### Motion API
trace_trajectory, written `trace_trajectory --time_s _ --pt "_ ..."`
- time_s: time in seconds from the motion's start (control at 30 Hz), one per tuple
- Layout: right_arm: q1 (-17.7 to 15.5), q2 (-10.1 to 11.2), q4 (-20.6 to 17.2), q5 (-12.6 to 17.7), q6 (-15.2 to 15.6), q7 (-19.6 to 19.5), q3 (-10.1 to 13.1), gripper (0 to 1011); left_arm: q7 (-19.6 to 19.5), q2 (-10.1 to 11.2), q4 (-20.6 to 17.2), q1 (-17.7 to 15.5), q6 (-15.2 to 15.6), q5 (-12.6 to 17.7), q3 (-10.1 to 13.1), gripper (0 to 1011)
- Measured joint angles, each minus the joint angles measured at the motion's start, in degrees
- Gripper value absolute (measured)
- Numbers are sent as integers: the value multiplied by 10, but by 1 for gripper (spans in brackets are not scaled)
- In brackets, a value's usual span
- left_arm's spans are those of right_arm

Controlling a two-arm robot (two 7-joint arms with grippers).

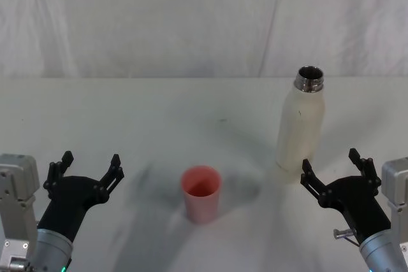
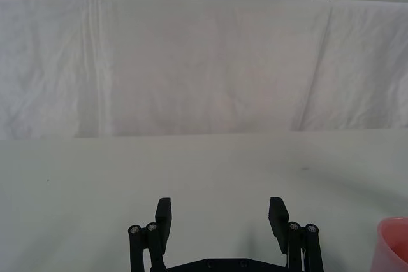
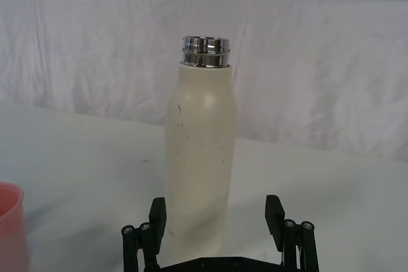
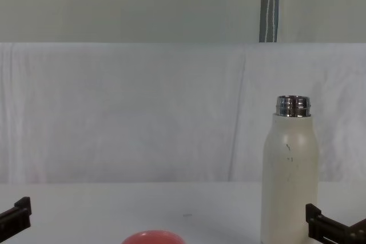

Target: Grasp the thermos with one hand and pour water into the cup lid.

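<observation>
standing upright: matte cream thermos [image 1: 300, 125], steel neck; coral cup lid [image 1: 201, 193] nearby.

White table [image 1: 95, 113], upright thermos [image 1: 299, 125] right, cup lid [image 1: 201, 193] centre

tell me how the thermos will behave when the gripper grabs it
The thermos stands tall and narrow, so a push near its steel neck could probably tip it. Its body looks rigid, so it should not give under the right gripper. The matte finish may offer fair grip. Its weight depends on the fill, which cannot be seen.
</observation>
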Motion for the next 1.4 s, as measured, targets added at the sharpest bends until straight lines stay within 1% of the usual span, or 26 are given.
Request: trace_trajectory --time_s 1.4 --pt "0 0 0 0 0 0 0 1001 0 0 0 0 0 0 0 1001"
